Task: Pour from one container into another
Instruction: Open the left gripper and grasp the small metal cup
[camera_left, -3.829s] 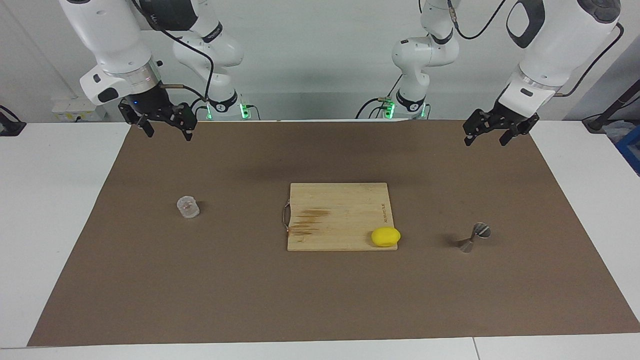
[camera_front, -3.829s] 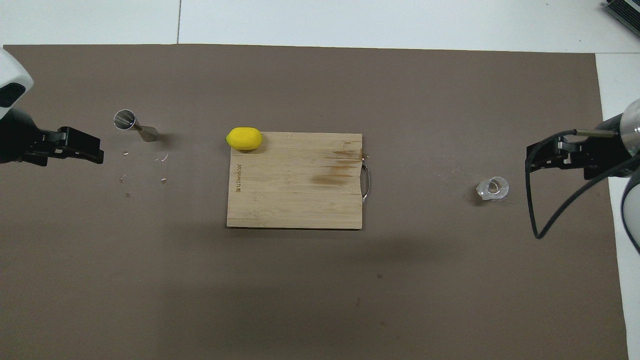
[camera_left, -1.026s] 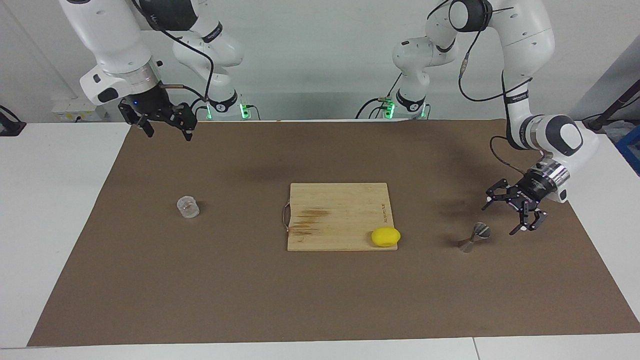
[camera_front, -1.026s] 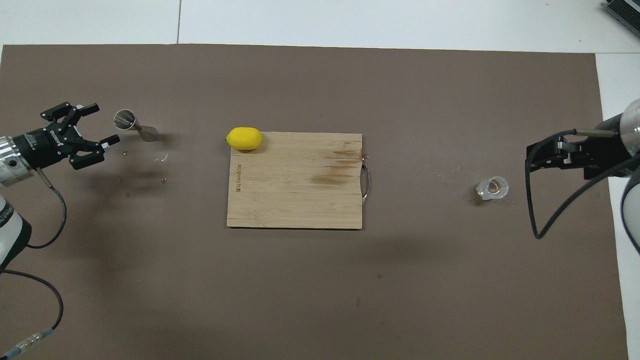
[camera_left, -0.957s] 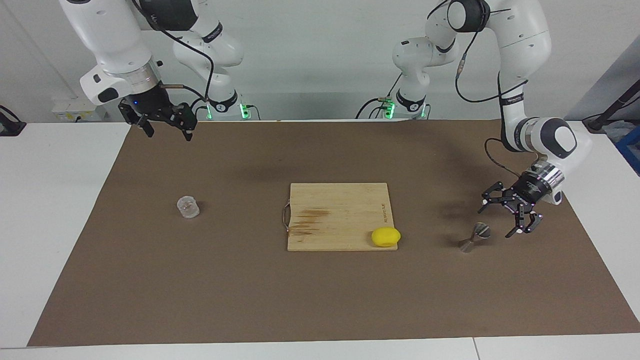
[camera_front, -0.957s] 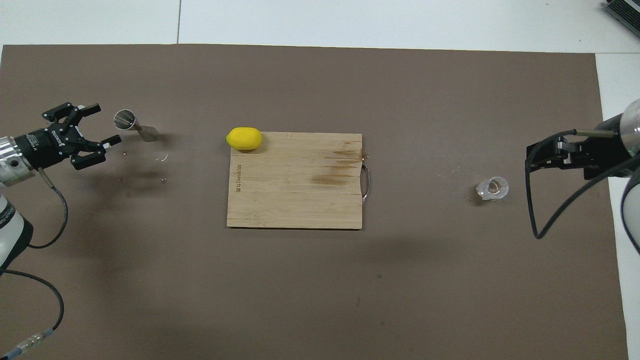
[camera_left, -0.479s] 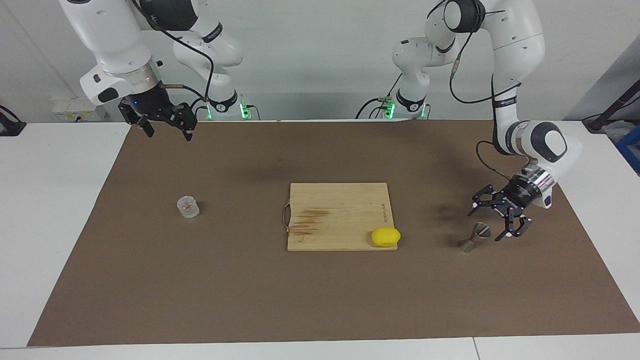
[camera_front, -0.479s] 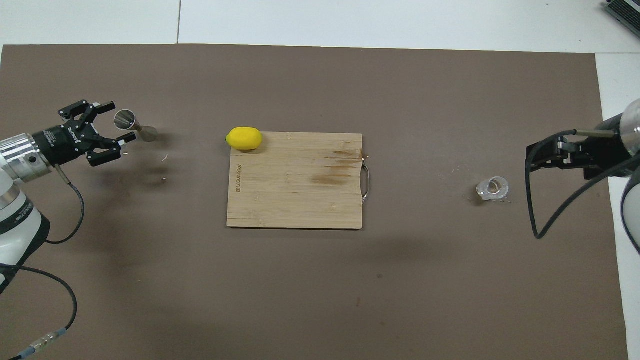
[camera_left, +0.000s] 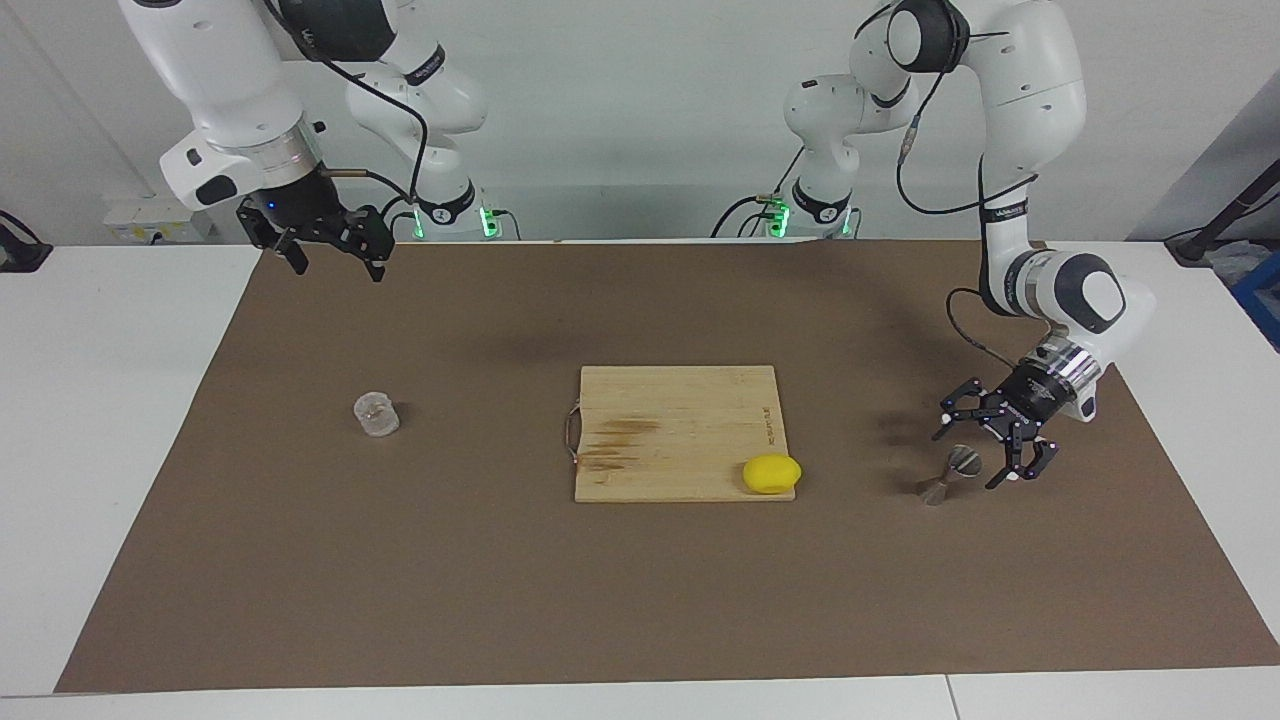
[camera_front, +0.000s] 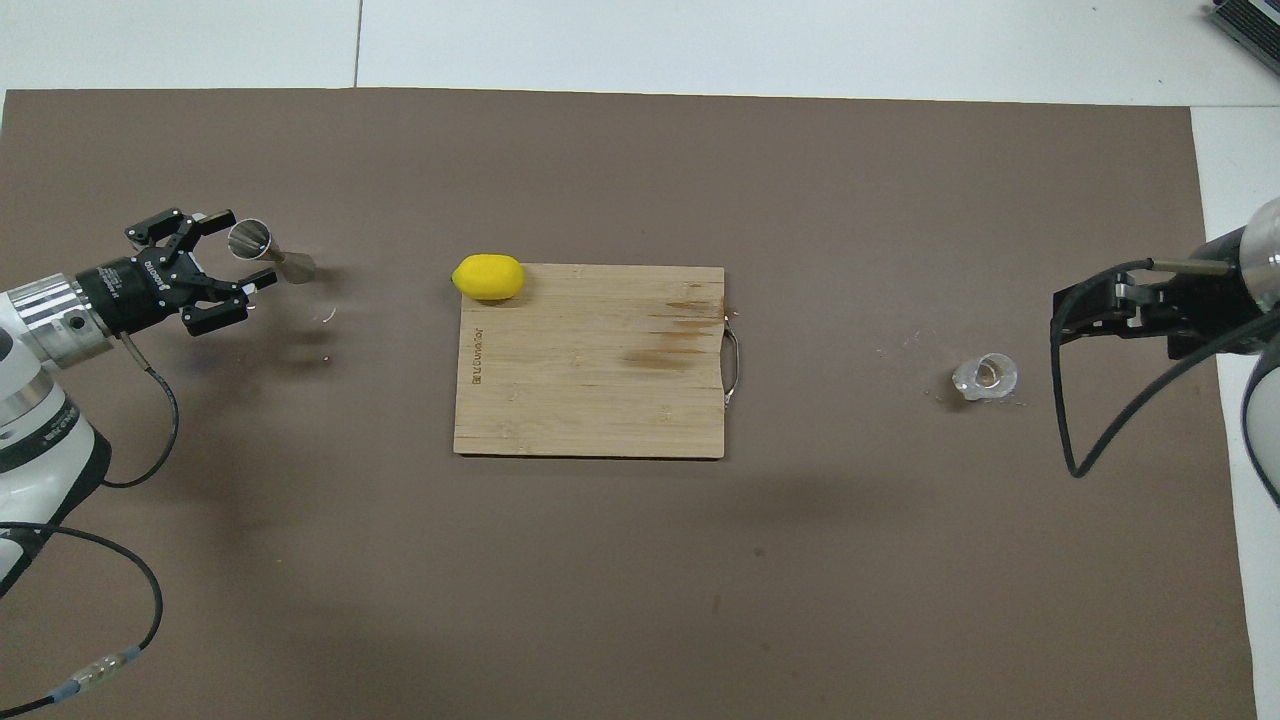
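The grey steel jigger (camera_left: 938, 488) stands upright on the brown mat toward the left arm's end of the table; it also shows in the overhead view (camera_front: 296, 266). My left gripper (camera_left: 968, 458) is open and low, with one finger on each side of the jigger's upper cone (camera_front: 248, 248); I cannot tell whether they touch it. The clear squat cup (camera_left: 376, 414) stands toward the right arm's end, with something brownish in it (camera_front: 986, 377). My right gripper (camera_left: 332, 258) is open and empty, waiting raised over the mat.
A wooden cutting board (camera_left: 670, 410) with a metal handle lies mid-table (camera_front: 590, 400). A yellow lemon (camera_left: 771, 473) sits on the board's corner nearest the jigger (camera_front: 488, 277). Small crumbs (camera_front: 327, 316) lie on the mat by the jigger.
My left arm has come down from its raised rest and moved in on the jigger, and its open fingers now straddle the upper cone. The right arm, cup and lemon have not moved.
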